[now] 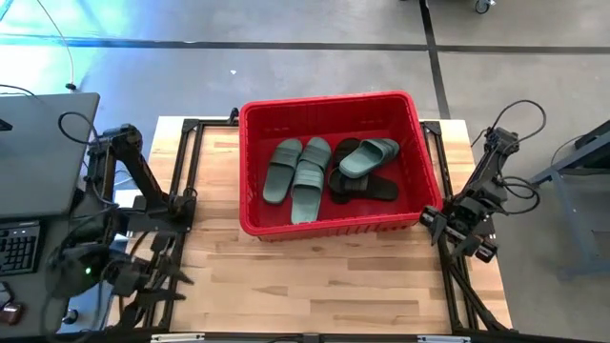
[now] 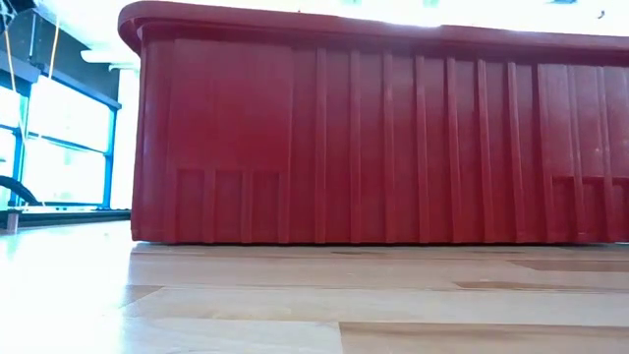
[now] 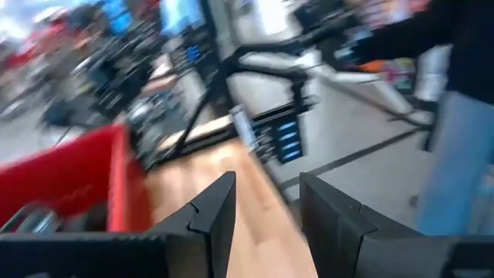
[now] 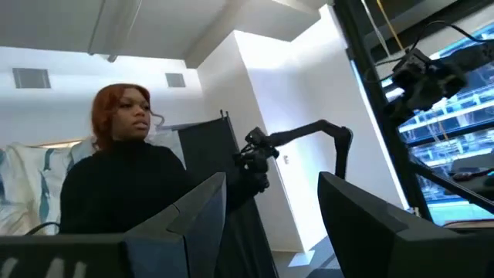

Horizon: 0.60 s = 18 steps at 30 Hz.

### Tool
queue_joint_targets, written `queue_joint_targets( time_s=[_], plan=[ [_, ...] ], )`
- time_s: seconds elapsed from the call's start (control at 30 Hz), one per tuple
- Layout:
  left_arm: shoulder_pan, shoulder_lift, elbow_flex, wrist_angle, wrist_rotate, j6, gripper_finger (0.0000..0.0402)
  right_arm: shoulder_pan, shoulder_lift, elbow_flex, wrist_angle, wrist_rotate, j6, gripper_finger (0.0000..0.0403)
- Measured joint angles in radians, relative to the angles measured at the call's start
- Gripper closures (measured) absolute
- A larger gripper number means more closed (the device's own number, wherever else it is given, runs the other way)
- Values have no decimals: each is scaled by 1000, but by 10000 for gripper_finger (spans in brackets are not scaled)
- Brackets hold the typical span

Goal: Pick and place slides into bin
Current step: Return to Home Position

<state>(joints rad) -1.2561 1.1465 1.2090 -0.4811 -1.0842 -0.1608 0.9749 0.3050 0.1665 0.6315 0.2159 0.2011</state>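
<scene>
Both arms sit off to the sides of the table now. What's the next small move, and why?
Probably just settle both arms at rest. The slides in view all lie inside the bin, none on the table, and the left gripper and right gripper are open and empty, clear of the bin.

High view: overhead, angled down, far enough back to take in the whole table point(image 1: 324, 276), with the bin point(image 1: 329, 119) upper centre of frame. Low view: table-top height, facing level, very near the bin's outer wall point(image 2: 373, 138), which fills most of the frame. Left wrist view: looks past the left gripper point(image 3: 266, 181) at frame bottom, along the table, bin at lower left, blurred room behind. Right wrist view: past the right gripper point(image 4: 272, 179), tilted up into the room, a person point(image 4: 123, 185) at left. High, low and left wrist views share bin and table.
</scene>
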Motion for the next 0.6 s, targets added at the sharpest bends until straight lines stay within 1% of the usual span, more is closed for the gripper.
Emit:
queue_joint_targets(
  time_s=[0.1,0.2,0.3,0.37,0.47,0.6],
  plan=[
    [0,-38,-100,208,128,220,275,0,-20,-26,-4,2,0,208],
    [34,-79,-220,400,256,404,275,0,-28,-44,2,3,-1,208],
    [71,-162,-353,554,379,509,275,0,-40,-53,17,9,-11,208],
    [98,-231,-435,596,433,520,275,1,-54,-53,28,8,-42,208],
    [139,-336,-538,597,473,530,275,1,-80,-53,26,-14,-76,208],
    [152,-493,-665,619,566,598,275,0,-116,-53,-26,-62,-89,208]
  ],
)
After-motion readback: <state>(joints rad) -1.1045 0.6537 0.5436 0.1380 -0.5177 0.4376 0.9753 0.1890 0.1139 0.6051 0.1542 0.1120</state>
